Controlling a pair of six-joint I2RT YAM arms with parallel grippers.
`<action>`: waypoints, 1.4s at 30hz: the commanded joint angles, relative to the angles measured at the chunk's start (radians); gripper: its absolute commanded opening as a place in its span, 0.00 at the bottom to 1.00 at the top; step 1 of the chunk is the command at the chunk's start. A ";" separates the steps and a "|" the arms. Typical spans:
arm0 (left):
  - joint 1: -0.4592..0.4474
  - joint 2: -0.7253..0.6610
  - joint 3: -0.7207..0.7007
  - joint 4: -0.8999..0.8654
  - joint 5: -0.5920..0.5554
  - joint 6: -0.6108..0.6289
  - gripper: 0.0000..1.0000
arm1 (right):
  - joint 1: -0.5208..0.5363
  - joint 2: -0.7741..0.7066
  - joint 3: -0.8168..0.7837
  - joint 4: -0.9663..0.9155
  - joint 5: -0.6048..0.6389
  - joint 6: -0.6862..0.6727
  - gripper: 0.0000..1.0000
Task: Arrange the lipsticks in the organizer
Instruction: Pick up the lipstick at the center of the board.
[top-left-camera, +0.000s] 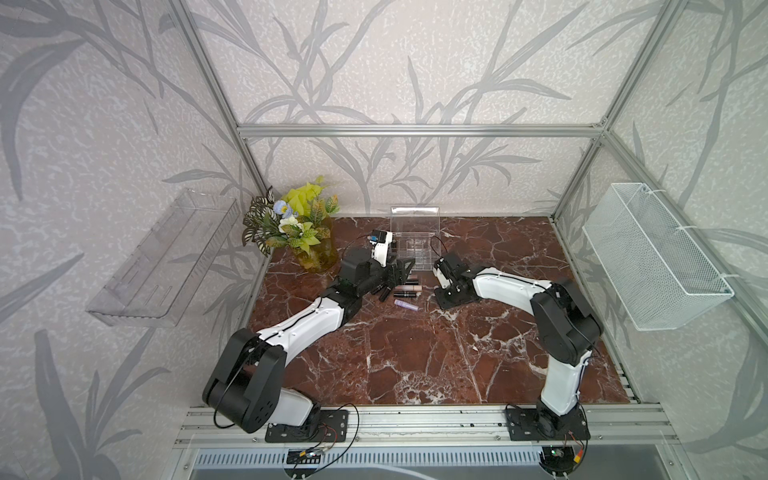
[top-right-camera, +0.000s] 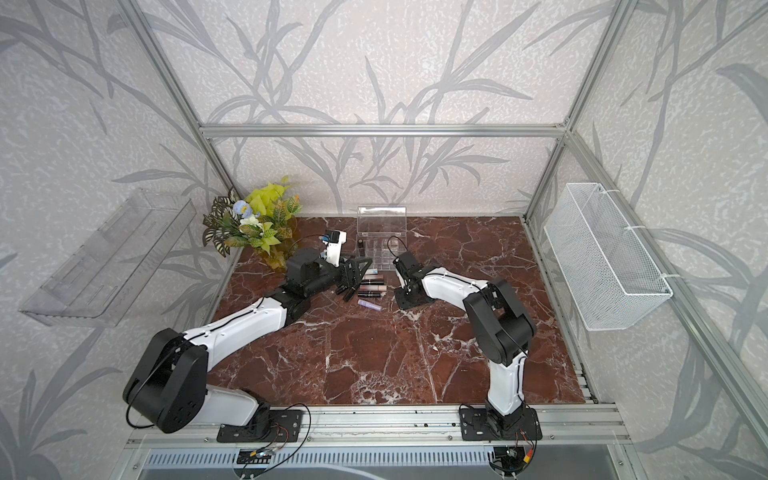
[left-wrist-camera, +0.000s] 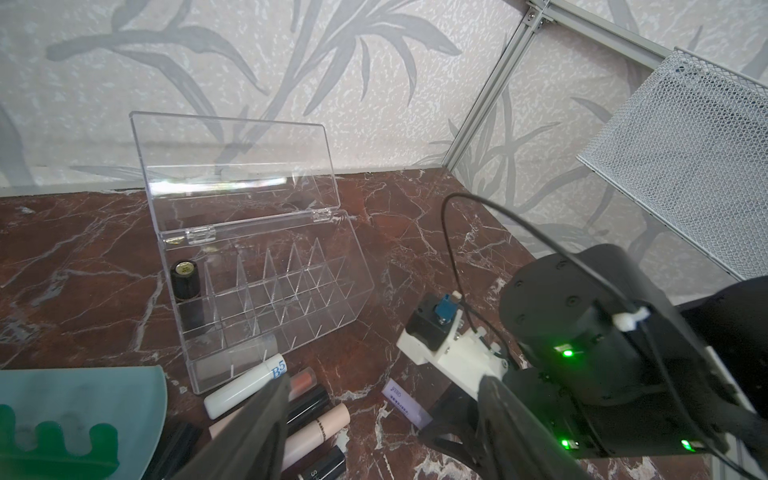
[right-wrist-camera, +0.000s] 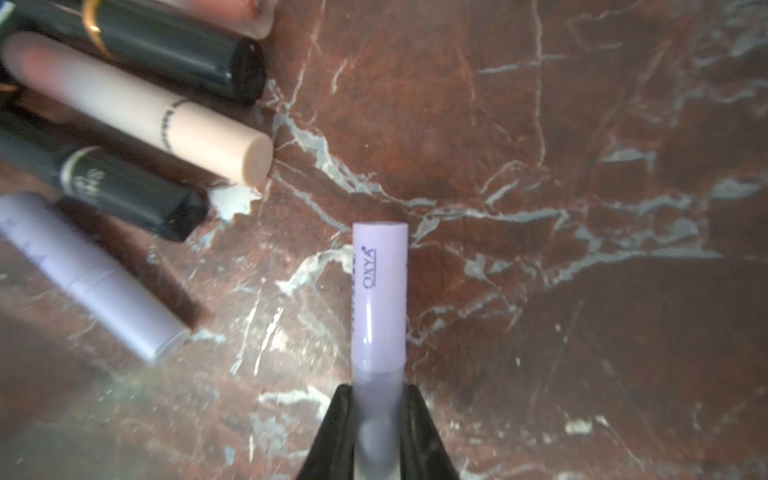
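The clear organizer (top-left-camera: 415, 245) (left-wrist-camera: 357, 266) stands at the back of the marble table with its lid up; one black lipstick (left-wrist-camera: 184, 280) stands in a corner cell. Several lipsticks (top-left-camera: 405, 286) (top-right-camera: 370, 286) lie just in front of it, among them a white one (left-wrist-camera: 245, 384) and a beige one (left-wrist-camera: 320, 428). My left gripper (left-wrist-camera: 384, 380) (top-left-camera: 401, 270) hovers open over this pile, holding nothing. My right gripper (right-wrist-camera: 379, 395) (top-left-camera: 439, 294) is down at the table, shut on one end of a pale lilac lipstick (right-wrist-camera: 379, 291) (left-wrist-camera: 405, 401). Another lilac lipstick (right-wrist-camera: 91, 274) (top-left-camera: 406, 305) lies loose nearby.
A vase of artificial flowers (top-left-camera: 309, 249) stands at the back left, close to my left arm. A clear tray (top-left-camera: 162, 257) hangs on the left wall and a white wire basket (top-left-camera: 656, 257) on the right wall.
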 joint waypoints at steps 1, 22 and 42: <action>0.005 0.022 0.054 -0.022 0.051 0.005 0.74 | 0.004 -0.162 -0.013 -0.006 -0.074 0.035 0.10; 0.023 0.085 0.114 0.181 0.540 -0.221 0.65 | 0.030 -0.430 -0.010 0.066 -0.345 0.082 0.12; 0.022 0.096 0.135 0.192 0.628 -0.268 0.55 | 0.056 -0.503 0.017 0.051 -0.309 0.074 0.12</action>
